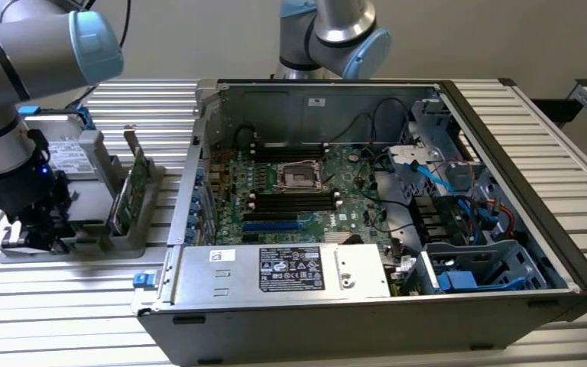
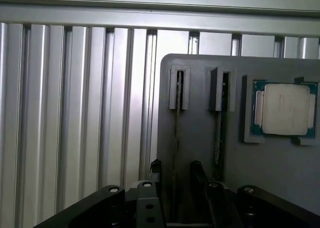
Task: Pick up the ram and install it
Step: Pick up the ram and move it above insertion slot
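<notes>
In the exterior view, the gripper is seen lowered over the grey holder at that view's left. It is beside the tall green expansion card and well apart from the open computer case, whose black memory slots lie on the board inside. The ram itself cannot be made out under the arm here. In the wrist view, the ram is seen edge-on, standing upright in one groove of the holder. The jaws are held apart, with one of the fingers on each side of the stick and a gap visible on both sides. A second thin stick stands in the neighbouring groove, and the square processor chip lies further along. For the grasp to be made well, the stick should be kept centred between the fingers, the faces should be squeezed flat and evenly, and the neighbouring stick should be left untouched.
</notes>
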### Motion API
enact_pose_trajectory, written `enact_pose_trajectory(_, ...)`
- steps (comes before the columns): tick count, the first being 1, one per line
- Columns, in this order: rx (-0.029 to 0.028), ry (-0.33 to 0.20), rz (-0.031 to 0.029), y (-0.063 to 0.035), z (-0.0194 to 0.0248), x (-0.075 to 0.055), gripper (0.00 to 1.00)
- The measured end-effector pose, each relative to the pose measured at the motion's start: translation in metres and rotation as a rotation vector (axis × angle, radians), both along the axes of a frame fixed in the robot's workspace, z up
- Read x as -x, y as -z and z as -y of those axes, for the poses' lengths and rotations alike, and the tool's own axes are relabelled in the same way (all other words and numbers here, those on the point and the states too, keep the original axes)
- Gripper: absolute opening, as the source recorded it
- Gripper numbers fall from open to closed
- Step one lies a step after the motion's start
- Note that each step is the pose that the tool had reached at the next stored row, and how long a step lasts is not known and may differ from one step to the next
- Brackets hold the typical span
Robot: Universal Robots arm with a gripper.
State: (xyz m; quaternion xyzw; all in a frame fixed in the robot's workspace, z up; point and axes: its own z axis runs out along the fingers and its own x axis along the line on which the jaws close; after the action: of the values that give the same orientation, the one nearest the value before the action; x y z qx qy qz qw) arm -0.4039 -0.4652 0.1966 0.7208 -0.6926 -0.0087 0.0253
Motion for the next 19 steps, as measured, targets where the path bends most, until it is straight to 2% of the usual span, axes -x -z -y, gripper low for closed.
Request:
enact_pose_trajectory(6,-0.0023,0.000,-0.0002,0.0035,0.0000,-0.0026,0.36)
enact_pose_trajectory(14,-0.0026,0.000,0.0000,0.0037,-0.0001,-0.0027,0.36)
enact_pose_trajectory(19,-0.0026,0.001,-0.0001,0.0037,-0.0018,-0.0023,0.36)
